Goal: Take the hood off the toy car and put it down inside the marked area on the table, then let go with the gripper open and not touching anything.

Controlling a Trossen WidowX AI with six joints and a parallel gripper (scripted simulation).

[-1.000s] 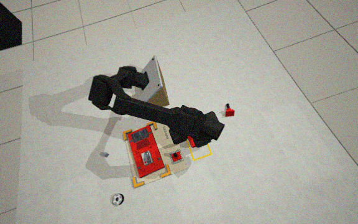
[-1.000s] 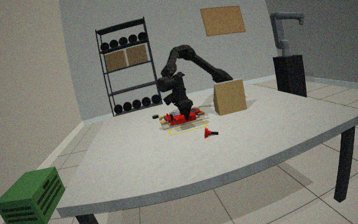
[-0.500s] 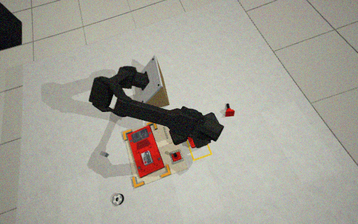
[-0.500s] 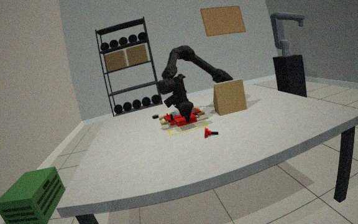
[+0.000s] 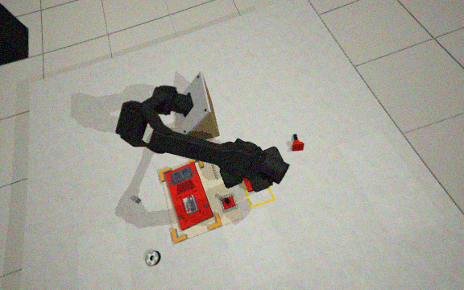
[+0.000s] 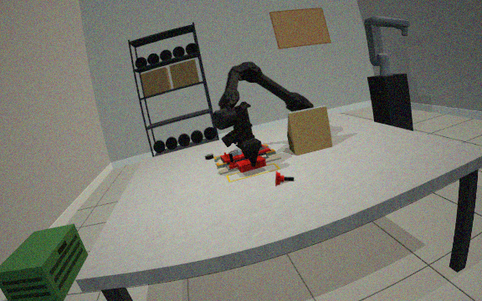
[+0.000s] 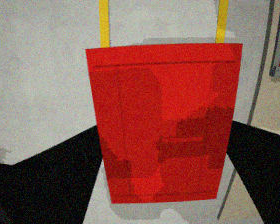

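Observation:
The red hood [image 5: 248, 185] [image 6: 246, 166] [image 7: 163, 110] is a flat-looking block held between the fingers. My gripper [image 6: 253, 163] [image 7: 162, 128] is shut on it from both sides. The hood is low over the marked area, a yellow outline [image 5: 263, 203] [image 6: 253, 176] [image 7: 104, 25] on the table. In the wrist view two yellow side lines run in under its far edge; the rest of the outline is hidden there. Whether its underside touches the table I cannot tell. The red toy car body [image 5: 200, 189] lies between orange corner brackets, beside the marked area.
A red piece with a black stem [image 5: 297, 145] [image 6: 279, 179] lies beyond the marked area. Another red piece [image 5: 228, 202] sits in a grey square holder beside the car. A wheel [image 5: 152, 258] lies apart. A wedge-shaped block [image 5: 212, 128] [image 6: 311, 130] stands near the arm's base.

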